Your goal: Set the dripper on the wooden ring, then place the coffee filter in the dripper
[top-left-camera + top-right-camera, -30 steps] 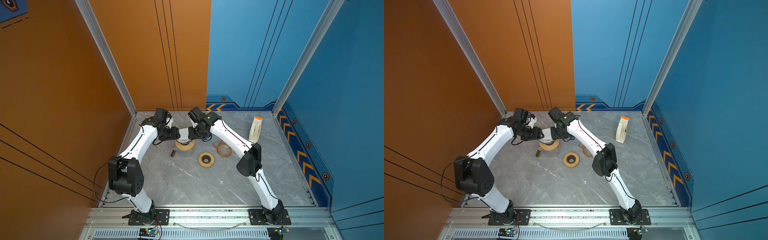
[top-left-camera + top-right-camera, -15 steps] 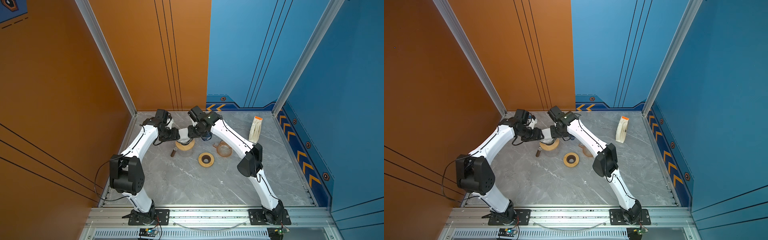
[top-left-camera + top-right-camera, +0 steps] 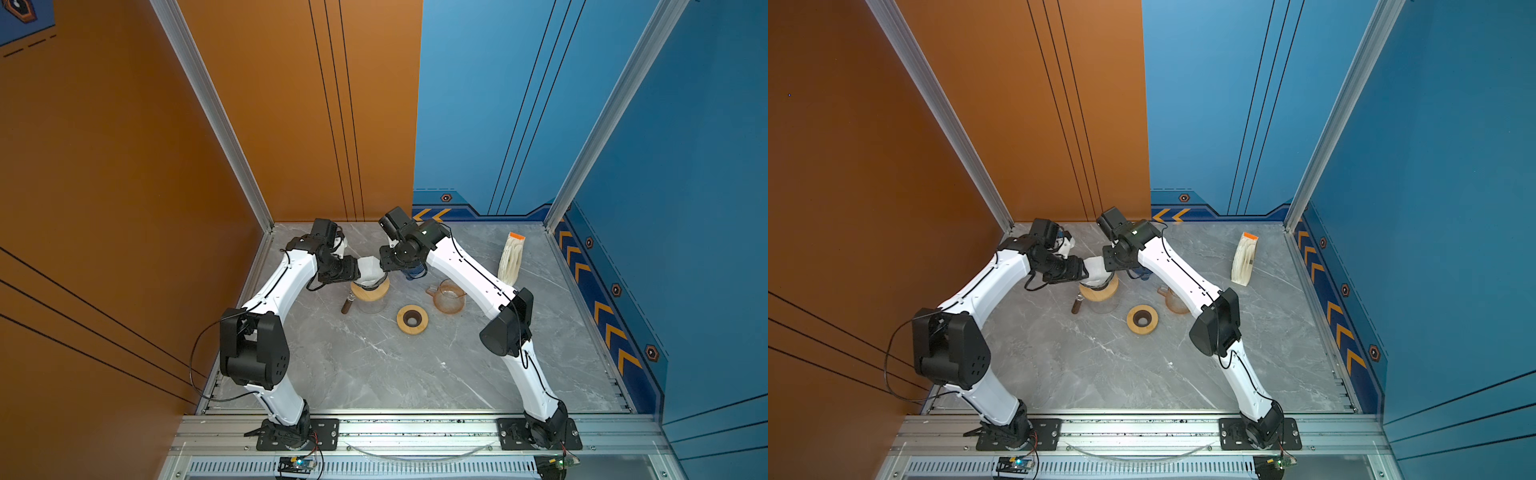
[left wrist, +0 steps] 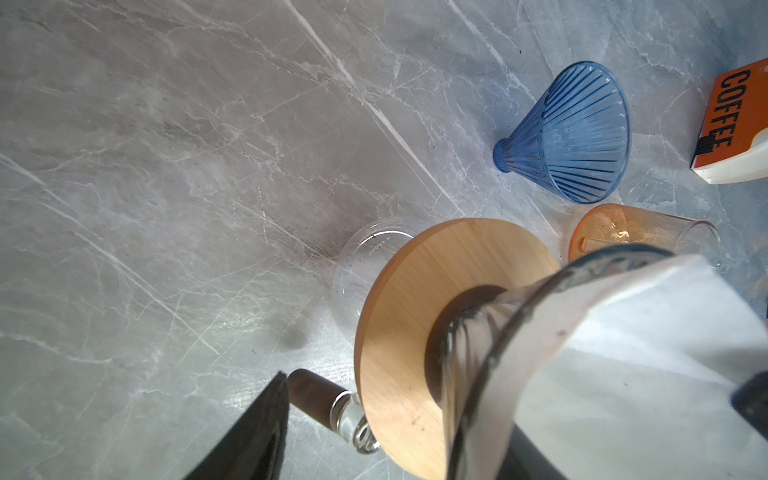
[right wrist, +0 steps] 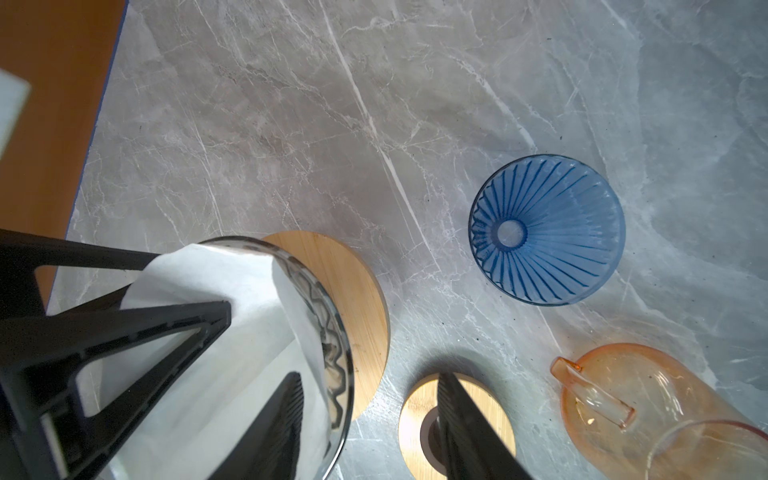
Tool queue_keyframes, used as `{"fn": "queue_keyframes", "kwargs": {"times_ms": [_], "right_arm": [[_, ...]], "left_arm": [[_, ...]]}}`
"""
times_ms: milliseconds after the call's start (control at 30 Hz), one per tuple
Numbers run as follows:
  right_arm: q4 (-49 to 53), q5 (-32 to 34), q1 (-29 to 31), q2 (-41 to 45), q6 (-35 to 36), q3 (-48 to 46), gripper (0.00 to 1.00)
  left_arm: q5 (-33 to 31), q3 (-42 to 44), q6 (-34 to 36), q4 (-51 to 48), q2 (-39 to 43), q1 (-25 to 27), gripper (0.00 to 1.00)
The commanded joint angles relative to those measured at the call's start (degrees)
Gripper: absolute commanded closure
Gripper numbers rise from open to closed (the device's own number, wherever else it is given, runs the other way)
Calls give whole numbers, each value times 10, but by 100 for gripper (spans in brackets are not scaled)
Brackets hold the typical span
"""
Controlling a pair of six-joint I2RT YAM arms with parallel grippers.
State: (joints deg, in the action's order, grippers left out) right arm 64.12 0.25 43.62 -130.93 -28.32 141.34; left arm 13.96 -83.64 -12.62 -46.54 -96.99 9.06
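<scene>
Filter [image 3: 369, 268] paper, white and opened into a cone, is seen in the mouth of the clear dripper [image 5: 334, 332], with its upper edge raised above the glass rim. The dripper is carried on a wooden ring [image 4: 415, 299] over a glass server [image 4: 361, 270], near the far edge of the desk [image 3: 374, 374], toward its far left corner. The left fingers [image 4: 266, 424] are spread wide, one outside the dripper and one against the paper; no pinch on the paper can be made out. The right fingers [image 5: 274, 424] are likewise held apart, one down inside the cone and one outside the rim, so nothing is clamped by them.

The step in hand is judged to be the seating: the paper is already within the dripper, and what remains is to settle it against the wall. The next move is thought to call for a gentle push down and outward until the cone lies flush. Both arms should then be lifted straight up, so that the paper is not dragged out and the dripper is not tipped off its ring.

The desk is grey marble with pale veins. A blue dripper [image 5: 546, 230], an orange jug [image 5: 644, 407] and a spare ring [image 3: 412, 318] are set near its middle, and a filter pack [image 3: 512, 259] toward the far right corner. The cell is walled in orange on the left and blue on the right, with aluminium posts and yellow chevrons along the blue skirting.
</scene>
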Motion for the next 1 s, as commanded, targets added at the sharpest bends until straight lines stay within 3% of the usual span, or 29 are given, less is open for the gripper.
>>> {"fn": "queue_keyframes", "kwargs": {"times_ms": [0,767,967], "right_arm": [[17,13,4,-14,5,-5,49],[25,12,4,-35,14,-6,49],[22,-18,2,-26,12,0,49]], "left_arm": [[-7,3,9,-12,-8,3,35],[-7,1,9,-11,-19,6,35],[-3,-8,3,-12,-8,7,34]]}}
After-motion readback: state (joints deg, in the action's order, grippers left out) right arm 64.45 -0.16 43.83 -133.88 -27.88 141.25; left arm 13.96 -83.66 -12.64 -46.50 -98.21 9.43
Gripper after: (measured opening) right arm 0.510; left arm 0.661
